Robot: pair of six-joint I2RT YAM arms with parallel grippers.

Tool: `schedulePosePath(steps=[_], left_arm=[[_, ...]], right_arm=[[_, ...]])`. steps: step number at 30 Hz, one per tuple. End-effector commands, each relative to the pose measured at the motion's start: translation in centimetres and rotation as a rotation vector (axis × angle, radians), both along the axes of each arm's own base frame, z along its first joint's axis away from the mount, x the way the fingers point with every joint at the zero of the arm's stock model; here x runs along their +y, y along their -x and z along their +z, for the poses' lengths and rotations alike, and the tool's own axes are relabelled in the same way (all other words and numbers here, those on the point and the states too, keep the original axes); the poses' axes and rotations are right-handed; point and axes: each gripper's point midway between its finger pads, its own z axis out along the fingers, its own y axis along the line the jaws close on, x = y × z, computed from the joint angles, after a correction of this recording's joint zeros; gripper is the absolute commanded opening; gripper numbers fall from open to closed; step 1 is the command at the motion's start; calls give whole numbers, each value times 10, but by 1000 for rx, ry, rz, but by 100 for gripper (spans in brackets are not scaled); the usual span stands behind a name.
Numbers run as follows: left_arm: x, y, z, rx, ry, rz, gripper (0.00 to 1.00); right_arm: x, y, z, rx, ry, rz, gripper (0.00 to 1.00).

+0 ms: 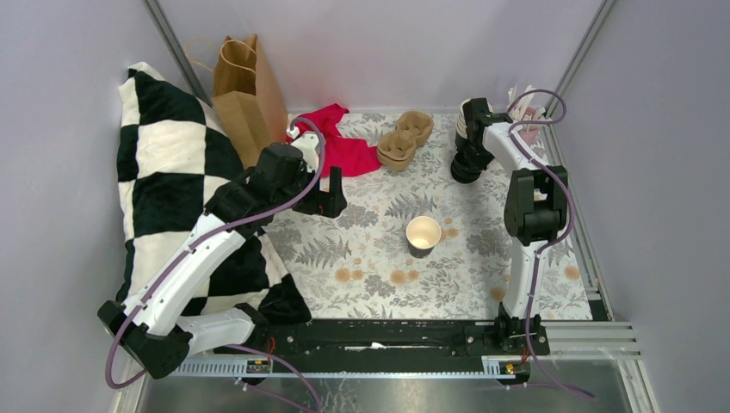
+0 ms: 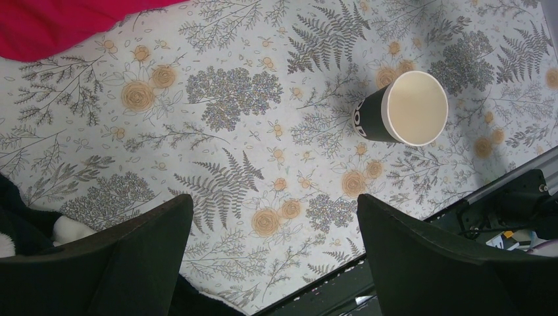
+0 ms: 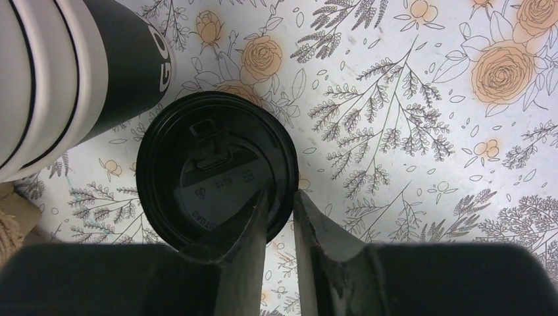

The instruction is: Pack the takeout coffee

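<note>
— Where was the paper cup (image 1: 423, 234)?
— Standing straight up on the worktop (image 1: 361, 258), mouth up, its cream inside and dark outer side showing. The left claw (image 2: 274, 204) hung wide open, holding nothing.
— And the lid (image 3: 197, 164)?
— Far back, lying flat by the stack of cups (image 3: 66, 72). The right claw (image 3: 279, 197) was nearly closed, at its edge.
</note>
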Motion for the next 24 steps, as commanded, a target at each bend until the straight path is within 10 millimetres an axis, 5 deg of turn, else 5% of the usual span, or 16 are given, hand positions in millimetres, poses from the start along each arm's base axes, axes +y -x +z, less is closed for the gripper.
schedulePosePath(steps=[1,24], left_arm=[[1,0,10,-42,10,-1,99],[0,-2,10,-44,6,-6,99]], right_arm=[[-5,-6,8,-9,46,-1,25],[-2,-9,7,7,40,28,13]])
